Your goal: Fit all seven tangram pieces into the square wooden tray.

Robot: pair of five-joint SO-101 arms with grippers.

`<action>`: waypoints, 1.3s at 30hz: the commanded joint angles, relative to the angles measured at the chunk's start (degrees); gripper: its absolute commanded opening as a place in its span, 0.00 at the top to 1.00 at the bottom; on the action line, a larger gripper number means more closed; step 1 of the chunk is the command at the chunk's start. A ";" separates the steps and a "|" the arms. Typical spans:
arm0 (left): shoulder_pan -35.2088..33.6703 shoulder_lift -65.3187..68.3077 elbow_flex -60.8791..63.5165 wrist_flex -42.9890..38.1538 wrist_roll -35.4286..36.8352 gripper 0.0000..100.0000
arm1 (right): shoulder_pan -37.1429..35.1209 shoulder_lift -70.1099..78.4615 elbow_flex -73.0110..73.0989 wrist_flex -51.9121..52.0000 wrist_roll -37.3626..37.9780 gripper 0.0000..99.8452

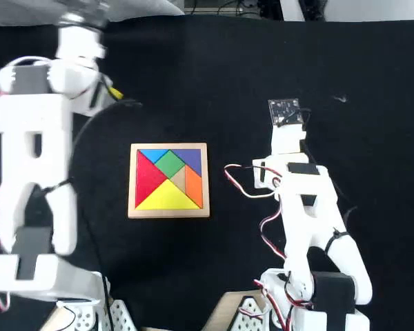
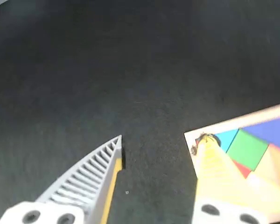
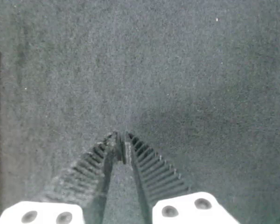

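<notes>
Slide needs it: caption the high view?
Wooden tray filled with coloured pieces, between left arm and right arm.

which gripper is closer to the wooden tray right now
Right. The left gripper hangs open high up off a corner of the wooden tray; the right gripper sits shut over the black cloth, nearer the tray.

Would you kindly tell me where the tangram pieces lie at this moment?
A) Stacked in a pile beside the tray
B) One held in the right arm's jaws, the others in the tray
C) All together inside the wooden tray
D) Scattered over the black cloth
C: in the high view the wooden tray is filled from rim to rim by seven coloured pieces, which lie flat and side by side.
</notes>
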 commanded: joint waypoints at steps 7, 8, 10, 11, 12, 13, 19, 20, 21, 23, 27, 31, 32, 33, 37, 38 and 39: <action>-3.38 -15.56 -3.47 11.69 12.75 0.93 | 0.44 -6.73 -7.52 7.38 0.18 0.99; -3.21 -16.09 -3.91 13.01 12.66 0.94 | 0.44 -8.75 -9.36 10.46 0.26 0.99; -2.24 -17.67 -4.44 14.77 12.66 0.97 | 0.53 -13.49 -13.49 16.88 0.44 0.99; -2.24 -18.99 -5.14 15.74 12.57 0.97 | 0.53 -16.13 -15.78 19.96 0.44 0.99; -2.33 -20.66 -5.85 16.62 12.57 0.97 | 0.53 -18.77 -18.07 22.95 0.44 0.99; -2.24 -22.33 -6.46 17.14 12.57 0.97 | 0.53 -21.58 -20.35 25.49 0.44 0.99; -1.89 -38.07 -6.64 17.58 12.57 0.97 | 0.70 -37.85 -31.34 37.36 0.44 0.99; -1.89 -40.88 -6.37 17.58 12.57 0.97 | 0.79 -40.57 -32.48 38.68 0.44 0.99; -1.89 -43.87 -5.67 17.49 12.57 0.97 | 0.79 -43.30 -33.54 40.09 0.44 0.99; -1.89 -49.49 -3.47 17.58 12.57 0.97 | 0.88 -48.75 -35.03 42.20 0.44 0.99; -1.89 -61.98 5.14 17.58 12.57 0.97 | 0.88 -59.91 -35.47 44.84 0.44 0.99; -2.42 -76.48 18.86 17.14 9.49 0.97 | 0.70 -69.85 -35.38 48.97 0.53 0.99; -2.33 -80.62 23.08 16.44 7.30 0.97 | 0.70 -72.22 -35.38 49.76 0.53 0.99; -2.33 -84.66 27.91 14.86 5.54 0.97 | 0.88 -74.24 -35.21 50.11 0.53 0.99; -2.33 -100.40 49.98 4.57 3.34 0.97 | 0.88 -82.15 -29.85 48.62 0.53 0.99; -2.33 -104.00 55.34 1.85 3.34 0.97 | 0.88 -83.91 -27.47 47.65 0.53 0.99; -2.42 -106.99 60.70 -0.97 3.34 0.97 | 0.88 -85.58 -24.66 46.42 0.53 0.99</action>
